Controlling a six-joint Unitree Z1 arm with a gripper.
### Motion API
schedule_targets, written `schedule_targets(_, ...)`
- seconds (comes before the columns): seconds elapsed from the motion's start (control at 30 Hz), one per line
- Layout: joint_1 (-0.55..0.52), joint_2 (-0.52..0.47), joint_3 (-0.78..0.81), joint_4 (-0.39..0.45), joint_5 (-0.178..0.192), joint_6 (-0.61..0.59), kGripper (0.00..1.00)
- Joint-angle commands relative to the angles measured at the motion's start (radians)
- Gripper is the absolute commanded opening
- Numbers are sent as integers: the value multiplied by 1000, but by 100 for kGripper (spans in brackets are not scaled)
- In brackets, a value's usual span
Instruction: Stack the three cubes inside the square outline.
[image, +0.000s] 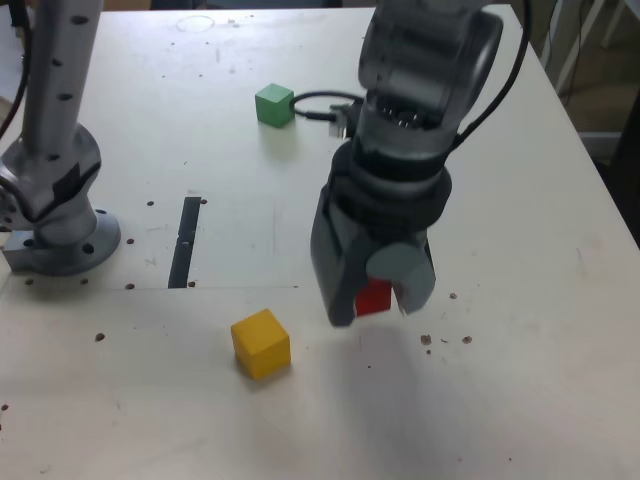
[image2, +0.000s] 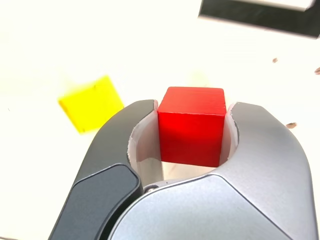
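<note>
Gripper (image2: 192, 106) clamped on red cube (image2: 191, 139), square outline (image2: 262, 17) (only partly visible) beyond the fingertips, away from yellow cube (image2: 92, 105), so likely carry that way.

Tabletop (image: 490, 400): it is showing no readable text, numbers or signs.
Robot arm (image: 405, 140): it is carrying no readable label or brand.
</note>
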Motion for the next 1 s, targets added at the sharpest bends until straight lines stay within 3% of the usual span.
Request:
schedule_targets(0.0, 31, 7, -9, 36, 4, 112, 24)
schedule_targets(0.17, 99, 0, -13, 77, 14, 252, 24)
schedule_targets(0.3, 128, -8, 5, 73, 48, 315, 25)
schedule_targets(0.4, 140, -10, 27, 53, 65, 351, 26)
schedule_targets(0.73, 179, -47, 97, -87, 64, 448, 22)
schedule_targets(0.97, 215, -36, 99, -101, 80, 477, 21)
